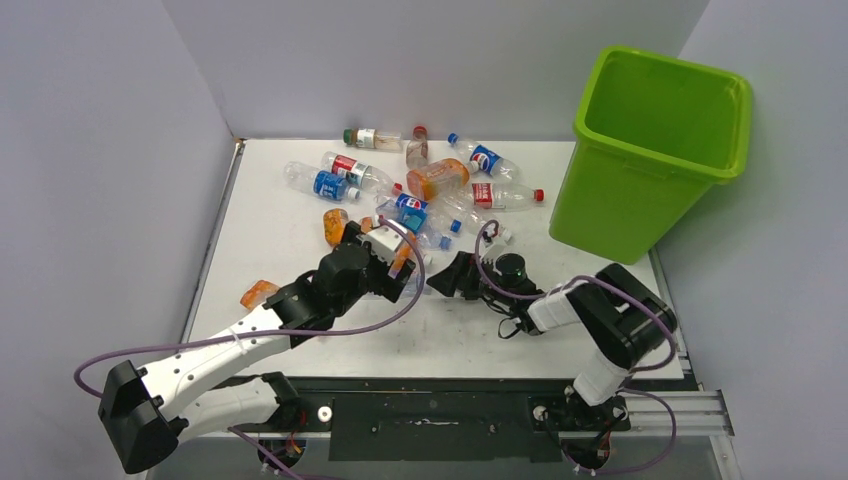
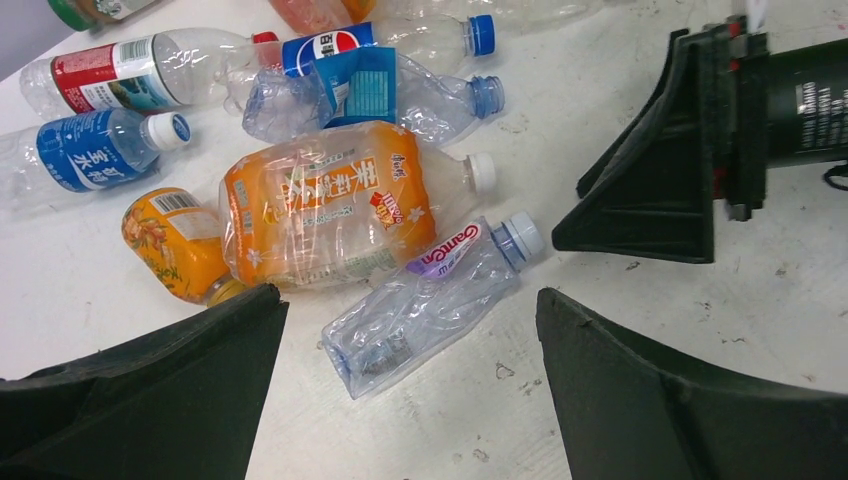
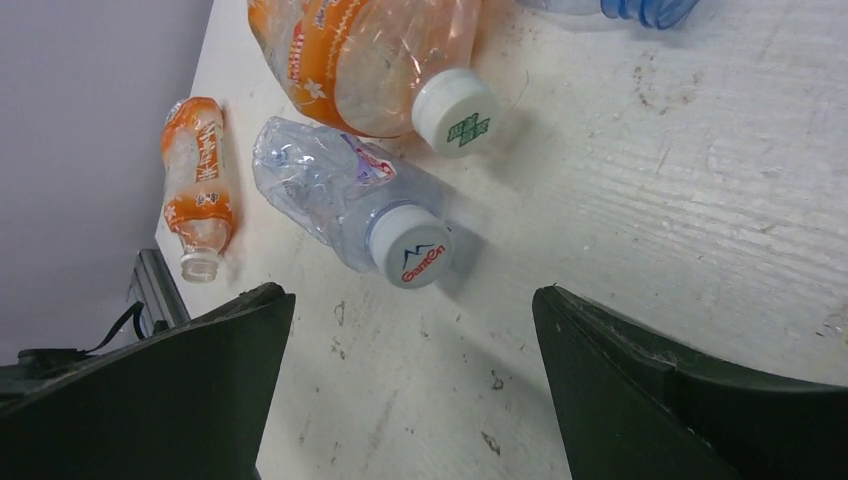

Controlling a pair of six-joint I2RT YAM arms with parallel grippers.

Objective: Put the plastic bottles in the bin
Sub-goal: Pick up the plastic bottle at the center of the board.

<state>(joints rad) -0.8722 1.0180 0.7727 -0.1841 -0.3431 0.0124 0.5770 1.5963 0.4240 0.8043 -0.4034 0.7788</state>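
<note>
I see the bin upright far right, plastic bottles heaped on the counter, left gripper and right gripper both spread wide, facing one crushed clear bottle.

The crushed clear bottle reads "Ganten" on its label (its cap too).

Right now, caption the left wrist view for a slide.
Open left gripper framing a crushed clear bottle beside an orange-labelled bottle.

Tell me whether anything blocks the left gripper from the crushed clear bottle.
Nothing visible does. The clear bottle lies directly before the open left gripper. An orange bottle lies right beside it on the far side, and the right gripper sits close to its cap end.
</note>
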